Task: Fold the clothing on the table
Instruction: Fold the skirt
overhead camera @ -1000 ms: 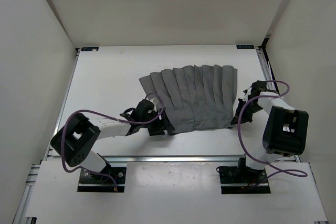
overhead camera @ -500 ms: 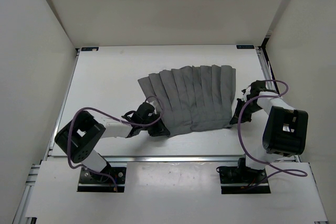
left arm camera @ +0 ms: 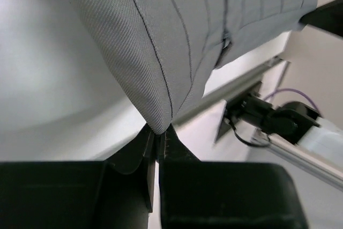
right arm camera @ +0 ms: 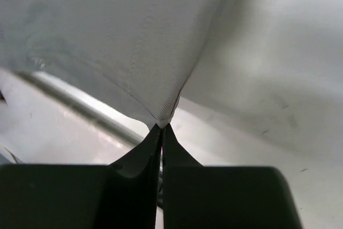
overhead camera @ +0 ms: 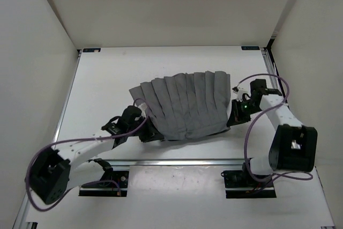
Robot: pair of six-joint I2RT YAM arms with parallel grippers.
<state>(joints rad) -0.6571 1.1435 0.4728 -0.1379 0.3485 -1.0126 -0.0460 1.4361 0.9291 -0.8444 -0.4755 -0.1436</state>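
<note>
Your left fingers are pressed together, pinching the near-left corner of the clothing. Your right fingers are clamped the same way on the near-right corner. The clothing is grey and pleated, spread fan-like mid-desk. Its far part lies flat on the desk, and the near hem looks raised at both pinched corners, close to the front rail.
</note>
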